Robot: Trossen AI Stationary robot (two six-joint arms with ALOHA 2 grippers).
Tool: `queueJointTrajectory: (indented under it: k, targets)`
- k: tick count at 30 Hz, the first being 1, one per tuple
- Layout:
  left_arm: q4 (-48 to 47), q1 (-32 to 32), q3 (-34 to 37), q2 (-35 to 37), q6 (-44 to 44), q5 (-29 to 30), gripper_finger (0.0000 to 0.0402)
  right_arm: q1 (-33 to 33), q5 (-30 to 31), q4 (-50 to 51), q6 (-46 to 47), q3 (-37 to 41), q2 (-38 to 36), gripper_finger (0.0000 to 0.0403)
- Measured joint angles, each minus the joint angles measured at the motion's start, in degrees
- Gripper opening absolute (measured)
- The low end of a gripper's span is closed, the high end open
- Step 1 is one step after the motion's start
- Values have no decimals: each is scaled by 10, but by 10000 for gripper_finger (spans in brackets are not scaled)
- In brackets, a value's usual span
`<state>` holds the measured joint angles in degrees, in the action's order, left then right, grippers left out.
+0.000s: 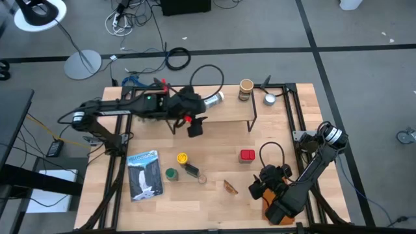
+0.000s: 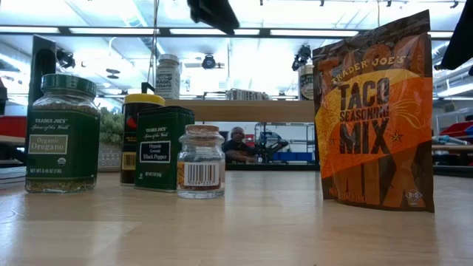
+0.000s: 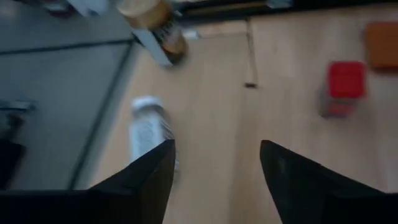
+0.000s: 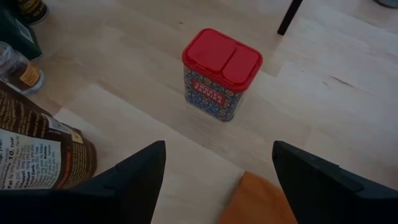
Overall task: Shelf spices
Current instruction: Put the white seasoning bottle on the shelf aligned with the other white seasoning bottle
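Note:
The shelf [image 1: 227, 112] stands at the table's far side. On its plank are a white-lidded jar [image 1: 211, 99] and a tan cylinder [image 1: 246, 90]. My left gripper [image 1: 195, 128] hovers open over the shelf's near edge, left of the jar [image 3: 149, 127], with nothing between its fingers. On the table stand a red tin [image 1: 247, 155], a yellow-lidded jar [image 1: 182, 157], a green-lidded jar [image 1: 170, 173], a dark tin [image 2: 161, 148], a small glass jar [image 2: 200, 161] and a taco seasoning bag [image 2: 377, 118]. My right gripper [image 4: 217, 168] is open just short of the red tin [image 4: 221, 74].
A small silver cup [image 1: 270, 99] sits on the table just past the shelf's right end. A booklet [image 1: 144, 174] lies flat at the table's near left. An orange thing [image 4: 261, 199] shows under my right gripper. Black cables loop over the shelf and near the right arm.

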<state>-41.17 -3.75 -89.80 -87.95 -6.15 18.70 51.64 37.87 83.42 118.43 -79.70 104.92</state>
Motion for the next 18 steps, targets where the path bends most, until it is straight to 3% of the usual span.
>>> queueJointTrajectory:
  k: [4, 9, 18]
  targets:
    - [47, 0, -1, -15, 9, 42, 247, 0, 0, 5, -3, 0, 0, 293]
    - [61, -8, -2, -25, 18, 42, 247, 0, 0, 9, -25, 0, 0, 293]
    - [29, -114, -40, -36, 53, -75, 233, 1, 0, 12, -30, 0, 0, 293]
